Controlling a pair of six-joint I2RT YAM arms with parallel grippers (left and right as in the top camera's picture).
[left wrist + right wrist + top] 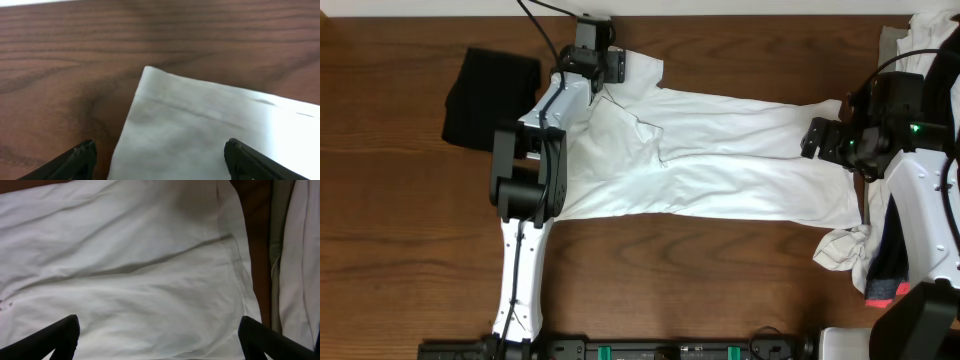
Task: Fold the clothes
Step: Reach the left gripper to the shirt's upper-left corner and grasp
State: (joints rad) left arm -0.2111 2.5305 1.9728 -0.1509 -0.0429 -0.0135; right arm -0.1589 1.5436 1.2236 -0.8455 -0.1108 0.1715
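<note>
The black fingertips (80, 157) of the left jaws stand apart just above the surface (410, 230), with a corner of the white T-shirt (720, 160) lying between them, untouched. It looks like a sleeve end (150, 75). The shirt is stretched sideways across the middle of the surface. Its far hem (235, 270) lies under the right jaws, which are also wide apart and hold nothing. From where I stand, the risk is a poor pinch. If the left jaws close too high they may catch only the top layer, and if too low they scrape the wood. The creases through the chest would be pressed into any fold made now. The white heap (295, 255) just beside the hem could also be caught by the right jaws. The black garment (490, 95) lies apart and looks safe.
</note>
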